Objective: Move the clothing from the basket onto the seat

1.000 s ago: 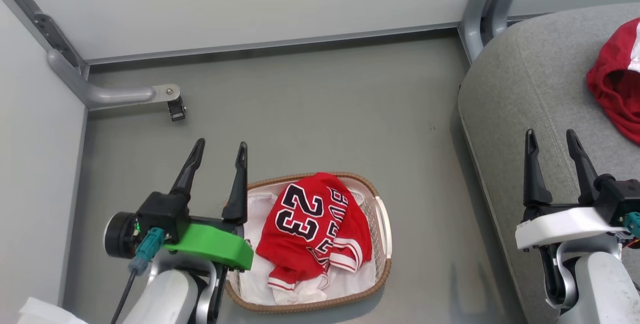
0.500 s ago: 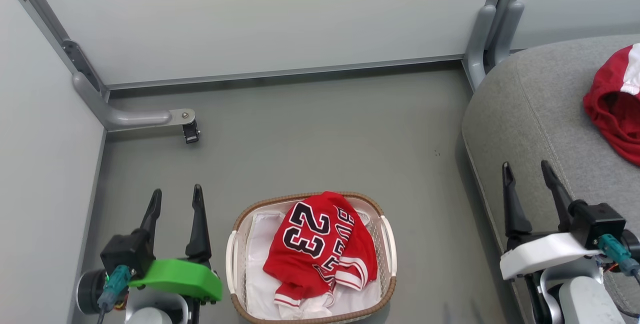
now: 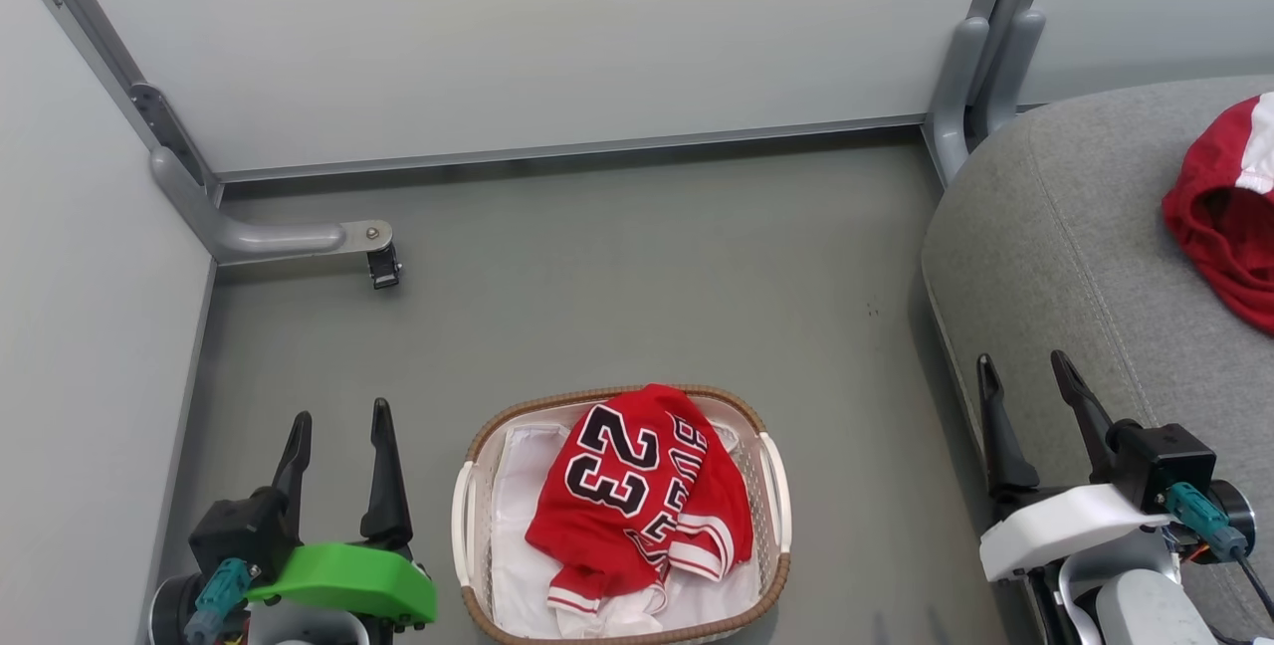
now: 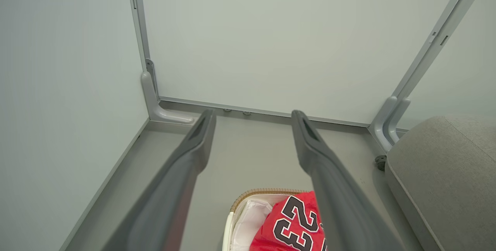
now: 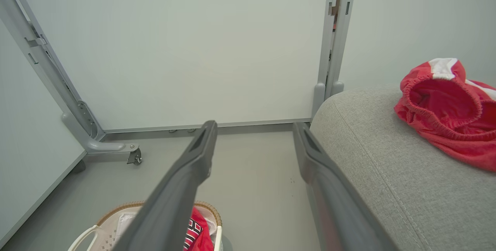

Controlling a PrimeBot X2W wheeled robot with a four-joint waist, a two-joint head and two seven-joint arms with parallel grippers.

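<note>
A red jersey [image 3: 637,491] with a black-and-white "23" lies crumpled in the small cream basket [image 3: 771,565] on the floor, over a white lining. The same jersey [image 4: 294,226] shows low in the left wrist view. Another red garment [image 3: 1229,212] with white trim lies on the grey seat [image 3: 1075,247] at the right, also seen as red clothing [image 5: 445,107] in the right wrist view. My left gripper [image 3: 336,416] stands open and empty left of the basket. My right gripper [image 3: 1025,366] is open and empty over the seat's left edge.
Pale wall panels close the space behind and to the left. A grey frame foot with a small castor [image 3: 383,267] sticks out at the back left. A grey upright post [image 3: 970,78] stands beside the seat. Bare grey floor [image 3: 637,277] lies beyond the basket.
The head camera has tilted, so the whole picture slid down. Both grippers have drawn back toward the bottom of the view; the left one moved off the basket's left rim. The clothing lies as before.
</note>
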